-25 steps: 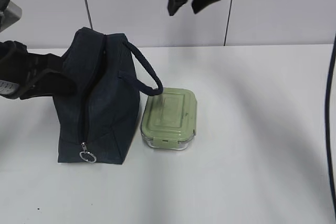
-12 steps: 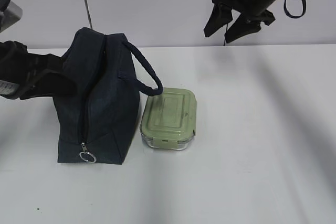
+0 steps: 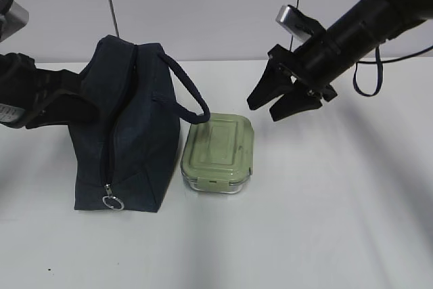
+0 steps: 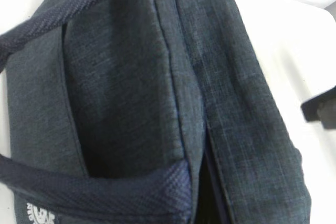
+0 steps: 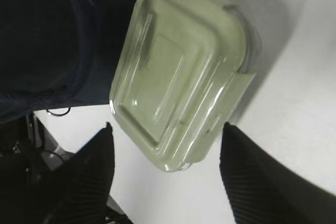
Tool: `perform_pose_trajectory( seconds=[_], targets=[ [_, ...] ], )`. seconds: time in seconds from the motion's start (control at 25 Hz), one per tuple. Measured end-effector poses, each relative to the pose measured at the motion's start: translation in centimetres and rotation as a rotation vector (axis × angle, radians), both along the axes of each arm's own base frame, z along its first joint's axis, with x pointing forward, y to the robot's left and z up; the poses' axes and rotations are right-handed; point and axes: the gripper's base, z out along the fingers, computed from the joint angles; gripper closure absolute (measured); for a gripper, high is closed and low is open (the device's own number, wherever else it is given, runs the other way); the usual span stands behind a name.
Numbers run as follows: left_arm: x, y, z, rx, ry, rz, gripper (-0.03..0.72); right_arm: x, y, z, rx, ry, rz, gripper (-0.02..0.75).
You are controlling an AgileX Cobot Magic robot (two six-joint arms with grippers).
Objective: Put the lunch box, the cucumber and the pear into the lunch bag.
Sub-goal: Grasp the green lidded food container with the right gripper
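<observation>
clearly the main risk sits around the lunch box [image 3: 218, 154], which rests on the table [image 3: 338, 221] touching the right side of the lunch bag [image 3: 128, 133], partly under the bag's looped handle [image 3: 186, 89]. the right gripper [image 3: 276, 99] hangs above and to the right of the lunch box with its fingers spread wide and nothing between them. if it comes down off-centre, one finger could land on the smooth lid and skid, or catch the handle and drag the bag. the left gripper is at the left side of the bag; it reads as closed, seemingly pinching fabric, though what it holds cannot be told. neither cucumber nor pear is visible, so whether they are inside cannot be told.
</observation>
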Motion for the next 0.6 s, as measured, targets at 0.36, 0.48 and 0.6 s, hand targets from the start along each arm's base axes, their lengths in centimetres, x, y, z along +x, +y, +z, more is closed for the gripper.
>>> perform_pose_trajectory(
  seconds=[0.36, 0.48, 0.6],
  targets=[
    [0.0, 0.0, 0.0, 0.000, 0.000, 0.000, 0.707, -2.7, -1.6, -4.6, 0.139, 0.093, -0.044, 0.246],
    [0.0, 0.0, 0.0, 0.000, 0.001, -0.001, 0.707, -3.5, -1.4, -5.5, 0.136, 0.104, -0.017, 0.247],
    [0.0, 0.0, 0.0, 0.000, 0.001, -0.001, 0.707, -3.6, -0.9, -5.5, 0.150, 0.083, 0.006, 0.247]
  ],
)
